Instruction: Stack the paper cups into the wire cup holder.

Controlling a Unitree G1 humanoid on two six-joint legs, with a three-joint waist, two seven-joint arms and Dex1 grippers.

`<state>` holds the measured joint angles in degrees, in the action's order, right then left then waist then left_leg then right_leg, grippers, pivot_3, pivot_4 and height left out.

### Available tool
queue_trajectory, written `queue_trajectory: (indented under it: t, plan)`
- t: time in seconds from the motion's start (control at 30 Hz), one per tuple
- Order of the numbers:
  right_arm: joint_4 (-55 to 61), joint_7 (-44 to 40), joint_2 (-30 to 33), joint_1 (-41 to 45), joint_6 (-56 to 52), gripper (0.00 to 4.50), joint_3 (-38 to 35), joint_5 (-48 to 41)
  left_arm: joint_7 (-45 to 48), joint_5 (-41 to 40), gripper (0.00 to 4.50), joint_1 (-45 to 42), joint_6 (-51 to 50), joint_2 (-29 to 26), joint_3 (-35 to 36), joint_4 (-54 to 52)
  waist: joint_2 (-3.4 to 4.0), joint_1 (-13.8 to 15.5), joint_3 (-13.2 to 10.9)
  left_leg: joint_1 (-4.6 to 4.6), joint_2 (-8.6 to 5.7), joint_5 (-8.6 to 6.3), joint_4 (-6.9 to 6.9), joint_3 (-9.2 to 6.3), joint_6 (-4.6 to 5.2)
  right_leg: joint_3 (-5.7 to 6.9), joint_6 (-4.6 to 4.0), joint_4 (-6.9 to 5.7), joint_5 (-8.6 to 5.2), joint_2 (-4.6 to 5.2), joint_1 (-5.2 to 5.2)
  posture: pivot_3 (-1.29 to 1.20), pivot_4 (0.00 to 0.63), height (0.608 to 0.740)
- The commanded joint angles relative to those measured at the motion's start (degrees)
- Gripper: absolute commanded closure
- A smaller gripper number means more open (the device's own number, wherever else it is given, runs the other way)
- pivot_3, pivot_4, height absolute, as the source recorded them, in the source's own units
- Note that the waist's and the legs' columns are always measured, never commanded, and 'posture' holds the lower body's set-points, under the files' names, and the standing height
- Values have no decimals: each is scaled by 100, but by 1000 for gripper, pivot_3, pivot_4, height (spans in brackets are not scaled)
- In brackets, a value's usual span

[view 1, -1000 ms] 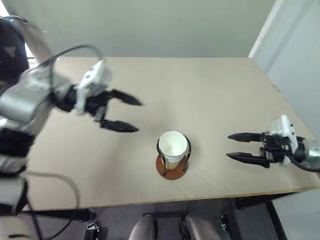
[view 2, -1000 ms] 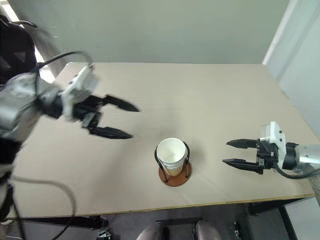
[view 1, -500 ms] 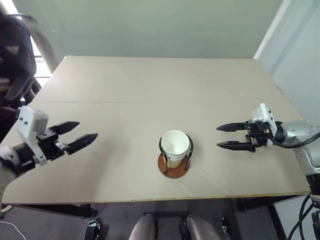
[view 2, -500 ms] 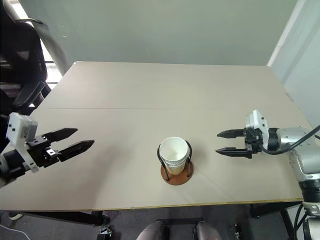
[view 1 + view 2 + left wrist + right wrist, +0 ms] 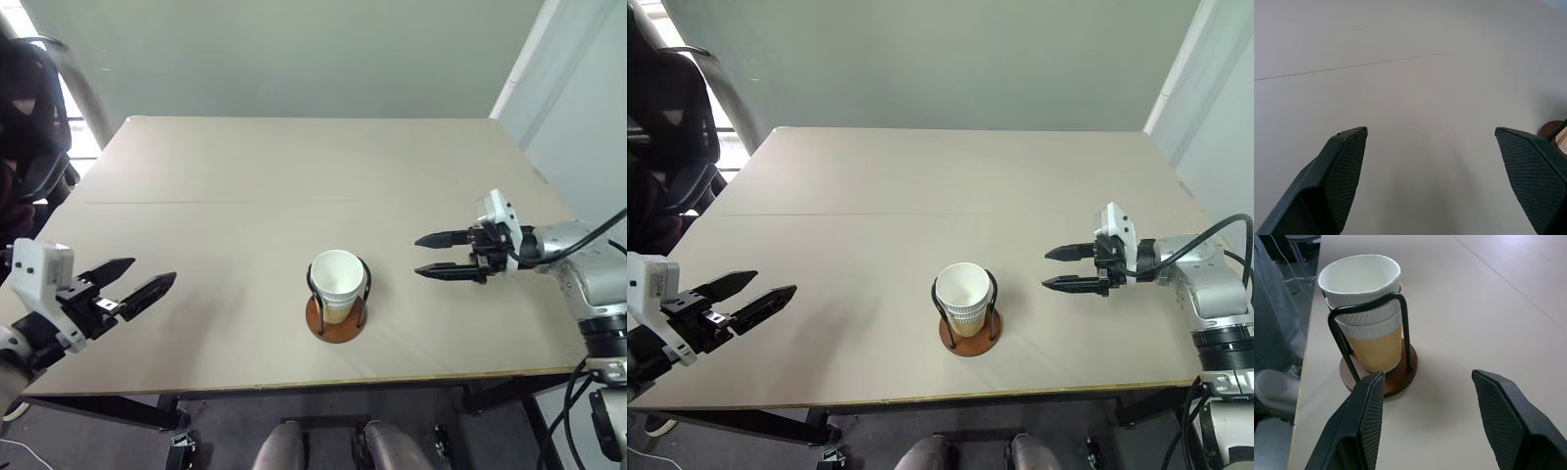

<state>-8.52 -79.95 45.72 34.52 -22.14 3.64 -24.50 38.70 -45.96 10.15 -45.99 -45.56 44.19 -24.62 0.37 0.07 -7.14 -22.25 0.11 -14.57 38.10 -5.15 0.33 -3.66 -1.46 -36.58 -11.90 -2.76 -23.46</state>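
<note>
Three nested paper cups [image 5: 1362, 303], one wire cup holder [image 5: 1382, 374]

Paper cups [image 5: 336, 281] nested in wire cup holder [image 5: 336, 315], on table [image 5: 294, 176] near front edge, centre, left gripper [image 5: 135, 284] well left, right gripper [image 5: 424, 257] to right, apart.

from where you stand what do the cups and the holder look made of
The paper cups look like paper: matte tan ribbed wall, white inside, rolled white rims. The wire cup holder seems to be thin black-coated metal wire, by its smooth bent loops, on a reddish-brown disc that may be wood or plastic.
</note>
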Motion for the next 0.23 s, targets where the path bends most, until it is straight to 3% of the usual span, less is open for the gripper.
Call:
queue_trajectory:
  t: [0.03, 0.23]
  plan:
    - [80, 5, 42, 194, -239, 1625, -2, 8, -11, -2, 30, -5, 99, -57, 19, -159, 1, -3, 0, 0, 0, -1, -1, 0, -2, 0, 0, 0, -1, 0, -1, 0, 150, 740]
    - [90, 21, 30, 282, -467, 1625, 40, 51, 21, -7, 30, 58, 51, -127, 13, -215, 1, -5, 0, 0, -1, -10, -10, 0, -15, -1, 1, 2, -10, 0, -5, 0, 150, 740]
